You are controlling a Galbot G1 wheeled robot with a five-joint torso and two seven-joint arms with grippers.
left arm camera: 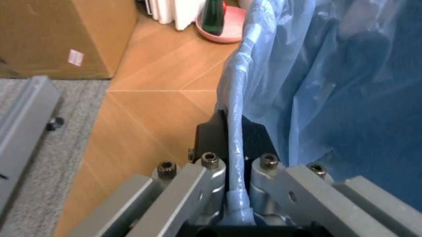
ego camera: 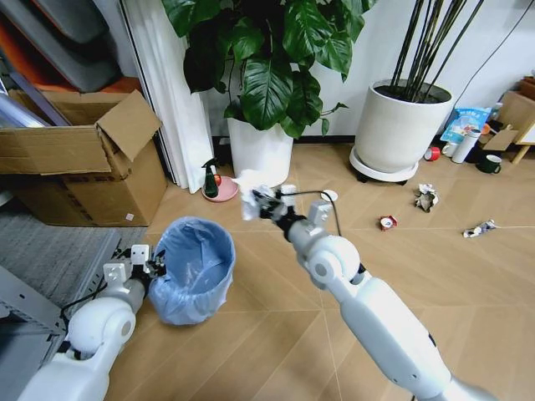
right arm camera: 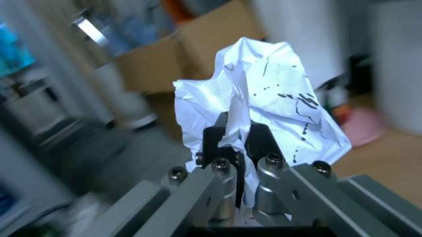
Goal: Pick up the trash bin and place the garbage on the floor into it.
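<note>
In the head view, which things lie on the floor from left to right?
Cardboard box → trash bin → green spray bottle → white disc → red can → crumpled wrapper → crushed can.

A tan wood-plank floor (ego camera: 276, 334) laid in a chevron pattern is seen. Scattered on it at the right are a crumpled wrapper (ego camera: 426, 196), a crushed red can (ego camera: 387, 222), a crushed can (ego camera: 480, 228) and a white disc (ego camera: 329, 195). A cardboard box (ego camera: 79, 159), two white plant pots (ego camera: 261, 150) (ego camera: 401, 125) and a pink dish (ego camera: 222, 189) are also stood on it.
</note>
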